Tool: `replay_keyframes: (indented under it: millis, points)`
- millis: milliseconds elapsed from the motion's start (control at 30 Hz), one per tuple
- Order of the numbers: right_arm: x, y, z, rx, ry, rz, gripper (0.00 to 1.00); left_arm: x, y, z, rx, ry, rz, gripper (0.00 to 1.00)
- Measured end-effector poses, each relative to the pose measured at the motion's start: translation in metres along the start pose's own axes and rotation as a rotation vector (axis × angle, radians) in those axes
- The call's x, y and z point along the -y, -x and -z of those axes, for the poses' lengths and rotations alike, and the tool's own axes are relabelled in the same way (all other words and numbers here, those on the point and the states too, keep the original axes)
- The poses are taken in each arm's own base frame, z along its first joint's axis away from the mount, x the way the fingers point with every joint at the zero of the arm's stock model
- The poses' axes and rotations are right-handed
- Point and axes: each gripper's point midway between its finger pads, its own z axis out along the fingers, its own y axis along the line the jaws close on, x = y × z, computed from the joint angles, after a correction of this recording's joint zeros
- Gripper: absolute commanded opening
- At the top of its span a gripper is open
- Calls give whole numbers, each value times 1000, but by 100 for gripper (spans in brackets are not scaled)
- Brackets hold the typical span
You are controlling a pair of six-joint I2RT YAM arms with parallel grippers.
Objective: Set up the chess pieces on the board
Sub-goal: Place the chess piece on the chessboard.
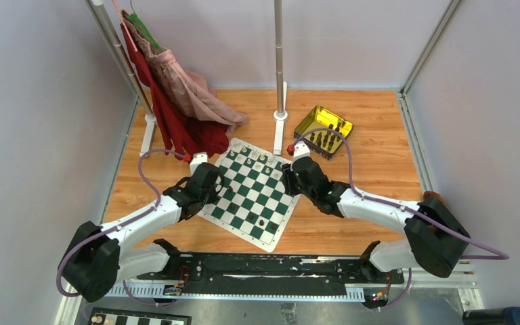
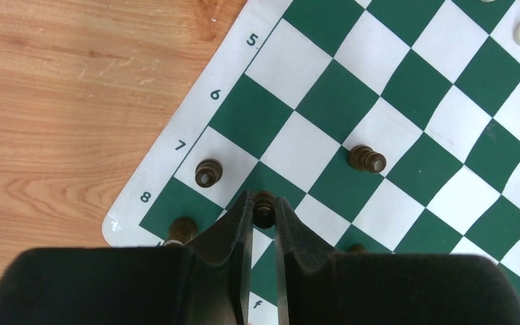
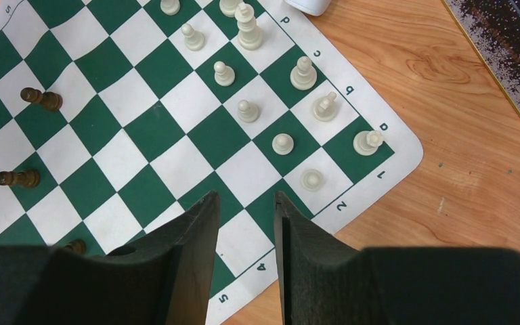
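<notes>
The green and white board [image 1: 257,196] lies tilted between the two arms. My left gripper [image 2: 264,203] is shut on a dark pawn [image 2: 265,208] near the board's corner by ranks 7 and 8. Other dark chess pieces [image 2: 208,172] [image 2: 367,160] stand close by, and one [image 2: 183,230] is half hidden by a finger. My right gripper [image 3: 246,200] hangs open over the board's edge [image 3: 257,264] by ranks 3 to 5, holding nothing. Several cream pieces [image 3: 303,73] stand on ranks 1 and 2. The dark pieces [image 3: 40,99] [image 3: 18,179] on the board stand upright.
A yellow-lined tin with dark pieces sits behind the board on the right. A garment rack's poles [image 1: 279,68] and hanging red and pink clothes [image 1: 176,95] stand at the back. A black-and-white checkered board [image 1: 135,318] lies at the near edge.
</notes>
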Motion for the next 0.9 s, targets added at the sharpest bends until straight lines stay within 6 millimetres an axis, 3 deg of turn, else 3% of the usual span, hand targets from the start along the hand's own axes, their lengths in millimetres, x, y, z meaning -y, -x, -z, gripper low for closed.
replay_keyframes:
  millis: [367, 900]
  points:
    - [0, 0, 0, 0, 0, -1, 40, -1, -10, -5, -24, 24, -17, 7]
    - [0, 0, 0, 0, 0, -1, 40, -3, -16, -8, -38, 44, -35, 19]
